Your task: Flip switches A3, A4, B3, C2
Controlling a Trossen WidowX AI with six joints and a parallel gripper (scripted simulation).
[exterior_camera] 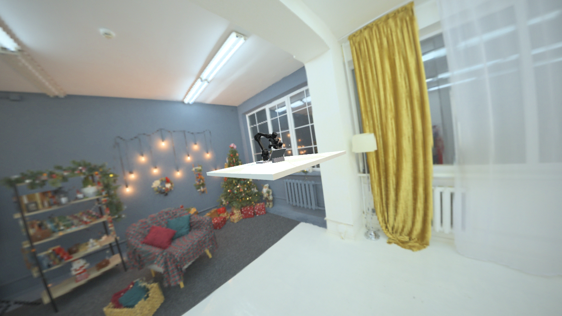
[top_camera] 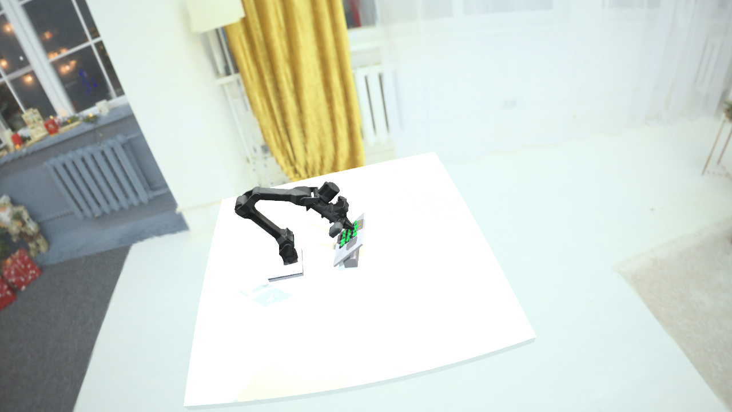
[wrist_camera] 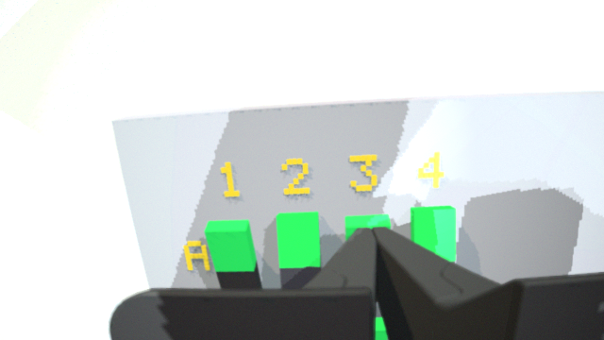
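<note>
The tilted grey panel (top_camera: 341,256) (exterior_camera: 278,154) (wrist_camera: 302,129) carries green-and-dark rocker switches. In the wrist view row A shows the green ends of A1 (wrist_camera: 231,247), A2 (wrist_camera: 298,242), A3 (wrist_camera: 367,221) and A4 (wrist_camera: 433,231). My gripper (top_camera: 353,228) (wrist_camera: 375,230) is shut and empty. Its joined tips overlap the green end of A3; I cannot tell whether they touch it. The fingers hide the lower part of A3 and most of rows B and C. A sliver of another green switch end (wrist_camera: 380,327) shows below the tips. Which end of A3 is raised is unclear.
The panel stands on a grey block (top_camera: 351,260) on the white table (top_camera: 409,307) (exterior_camera: 243,173). The arm base (top_camera: 286,269) is on the near side of the panel. Yellow numbers 1 to 4 and the letter A show in the wrist view. Shadows cross the panel.
</note>
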